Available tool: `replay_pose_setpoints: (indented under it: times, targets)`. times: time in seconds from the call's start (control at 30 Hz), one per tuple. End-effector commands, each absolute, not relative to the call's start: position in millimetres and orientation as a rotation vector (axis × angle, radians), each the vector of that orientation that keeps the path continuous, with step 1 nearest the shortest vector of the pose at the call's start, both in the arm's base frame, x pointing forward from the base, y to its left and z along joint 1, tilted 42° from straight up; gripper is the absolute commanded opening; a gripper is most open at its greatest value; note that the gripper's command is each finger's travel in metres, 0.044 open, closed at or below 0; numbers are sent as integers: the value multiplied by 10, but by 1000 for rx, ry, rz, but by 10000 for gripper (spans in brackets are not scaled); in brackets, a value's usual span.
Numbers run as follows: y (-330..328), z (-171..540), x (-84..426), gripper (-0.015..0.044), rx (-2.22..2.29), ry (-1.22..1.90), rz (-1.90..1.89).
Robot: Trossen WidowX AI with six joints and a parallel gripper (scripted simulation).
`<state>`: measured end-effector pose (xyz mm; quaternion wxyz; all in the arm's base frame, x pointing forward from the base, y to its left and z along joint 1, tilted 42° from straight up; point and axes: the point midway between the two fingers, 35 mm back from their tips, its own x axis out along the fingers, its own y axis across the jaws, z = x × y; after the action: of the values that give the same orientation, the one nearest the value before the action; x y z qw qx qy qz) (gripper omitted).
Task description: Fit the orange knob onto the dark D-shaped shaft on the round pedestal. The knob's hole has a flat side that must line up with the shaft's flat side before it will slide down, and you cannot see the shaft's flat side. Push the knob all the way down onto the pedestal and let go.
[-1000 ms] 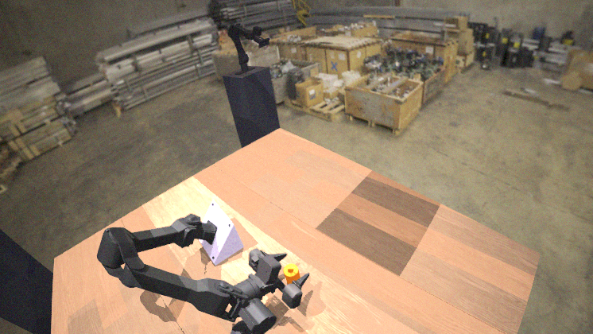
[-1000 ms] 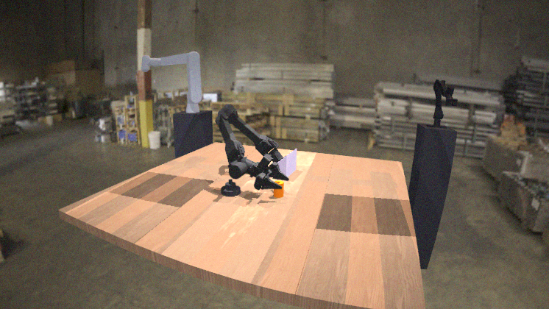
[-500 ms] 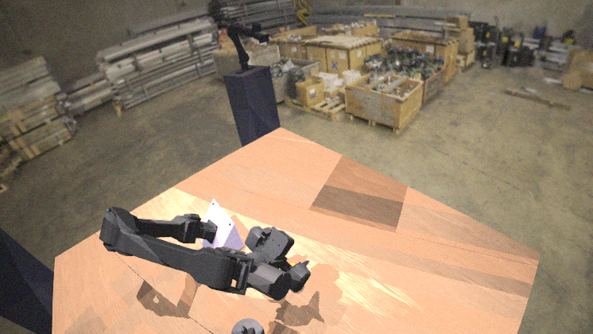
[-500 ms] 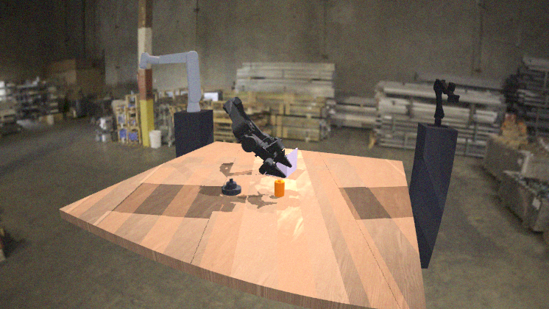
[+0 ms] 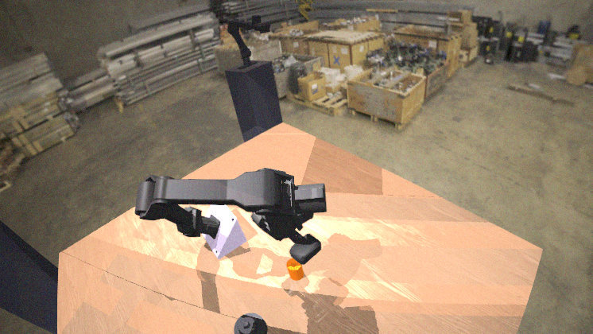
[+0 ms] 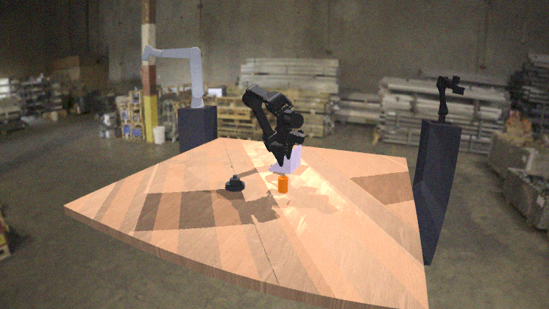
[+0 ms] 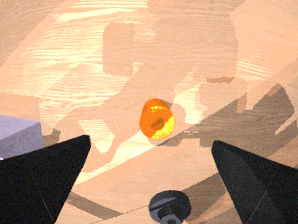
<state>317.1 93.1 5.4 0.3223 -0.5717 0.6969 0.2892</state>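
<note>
The orange knob (image 5: 296, 270) (image 6: 282, 184) (image 7: 156, 120) stands upright on the table, its hole facing up. The dark round pedestal (image 5: 249, 325) (image 6: 234, 184) (image 7: 170, 205) stands apart from it, with its short shaft on top and nothing orange on it. It is cut off by the lower edge of the top view and of the wrist view. My gripper (image 6: 284, 161) (image 7: 152, 144) is wide open and empty, pointing down above the knob. The knob shows between and beyond the fingertips in the wrist view. The shaft's flat side cannot be made out.
A pale lavender wedge-shaped block (image 5: 230, 238) (image 6: 294, 160) (image 7: 20, 137) stands on the table beside the arm, to the left of the knob and behind it in the top view. Shadows of the arm fall across the wooden table (image 5: 456, 273) (image 6: 345, 260).
</note>
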Motion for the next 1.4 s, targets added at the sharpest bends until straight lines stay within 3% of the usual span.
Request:
replay_pose_setpoints:
  times: [0.0,0.23,0.77,1.37]
  targets:
    - [921,102,3221,440,-1538,1839,710]
    - [920,102,3221,440,-1496,1844,643]
    - [902,82,3218,440,-432,1562,-695]
    - [902,81,3218,440,-420,1555,-707]
